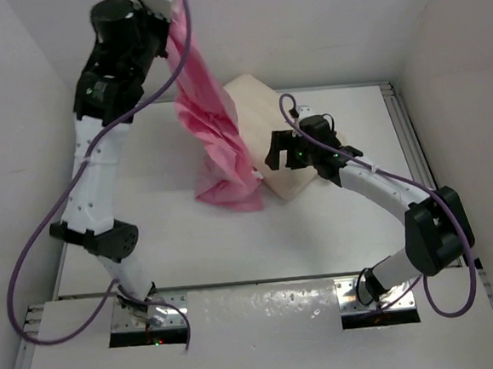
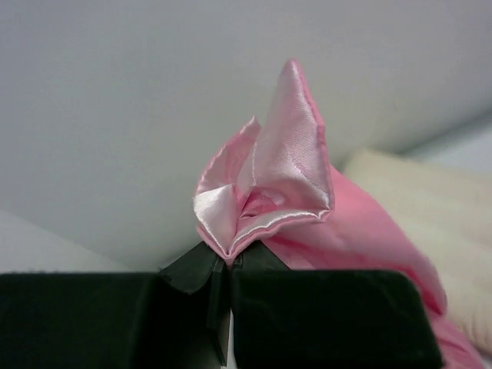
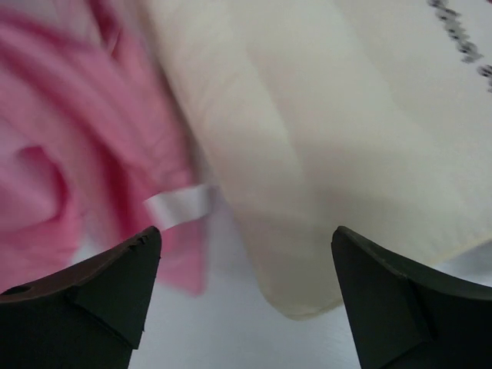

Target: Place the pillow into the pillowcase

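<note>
The shiny pink pillowcase (image 1: 216, 127) hangs from high at the back left down to the table, beside the cream pillow (image 1: 261, 98). My left gripper (image 2: 224, 257) is shut on a bunched corner of the pillowcase (image 2: 269, 184), raised well above the table. The right gripper (image 1: 280, 150) stands open just above the pillow's near corner (image 3: 323, 154), jaws wide apart with nothing between them. In the right wrist view the pillowcase (image 3: 69, 154) lies to the left of the pillow, with a small white tag (image 3: 177, 206) at its edge.
White walls close in the table (image 1: 191, 240) at the back and both sides. A metal rail (image 1: 410, 146) runs along the right edge. Purple cables loop from both arms.
</note>
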Robot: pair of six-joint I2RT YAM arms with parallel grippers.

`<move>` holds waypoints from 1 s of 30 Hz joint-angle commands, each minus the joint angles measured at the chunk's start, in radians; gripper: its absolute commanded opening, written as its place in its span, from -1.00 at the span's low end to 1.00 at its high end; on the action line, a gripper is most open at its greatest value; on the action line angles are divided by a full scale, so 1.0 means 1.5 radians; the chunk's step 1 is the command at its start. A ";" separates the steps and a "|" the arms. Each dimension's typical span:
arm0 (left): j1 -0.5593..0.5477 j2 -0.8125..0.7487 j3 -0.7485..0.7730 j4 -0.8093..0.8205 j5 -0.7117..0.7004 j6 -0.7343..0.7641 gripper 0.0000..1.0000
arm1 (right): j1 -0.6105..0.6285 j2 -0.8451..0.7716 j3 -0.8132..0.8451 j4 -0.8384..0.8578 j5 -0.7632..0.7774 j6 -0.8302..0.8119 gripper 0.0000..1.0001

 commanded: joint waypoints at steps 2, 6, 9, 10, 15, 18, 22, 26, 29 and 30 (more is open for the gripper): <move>-0.045 -0.056 0.062 0.109 -0.174 0.026 -1.00 | 0.059 -0.042 0.027 0.106 -0.072 -0.086 0.92; -0.106 -0.076 0.048 0.150 -0.278 0.122 -1.00 | 0.073 -0.027 0.052 0.187 -0.110 -0.061 0.97; -0.143 -0.089 0.025 0.170 -0.330 0.164 -1.00 | 0.073 -0.005 0.089 0.191 -0.108 -0.047 0.97; -0.155 -0.091 0.023 0.175 -0.342 0.174 -1.00 | 0.074 -0.001 0.094 0.195 -0.107 -0.045 0.97; -0.230 -0.097 0.011 0.219 -0.407 0.262 -1.00 | 0.084 0.032 0.113 0.231 -0.120 -0.020 0.97; -0.253 -0.104 -0.022 0.269 -0.454 0.314 -1.00 | 0.106 0.051 0.114 0.264 -0.186 -0.021 0.97; -0.264 -0.114 -0.037 0.287 -0.476 0.331 -1.00 | 0.147 0.074 0.111 0.297 -0.218 -0.044 0.98; -0.269 -0.119 -0.038 0.295 -0.489 0.340 -1.00 | 0.154 0.126 0.149 0.298 -0.121 -0.002 0.97; -0.267 -0.130 -0.052 0.312 -0.501 0.357 -1.00 | 0.140 0.168 0.184 0.290 -0.098 0.032 0.97; -0.265 -0.138 -0.059 0.318 -0.505 0.361 -1.00 | 0.135 0.173 0.189 0.280 -0.099 0.037 0.97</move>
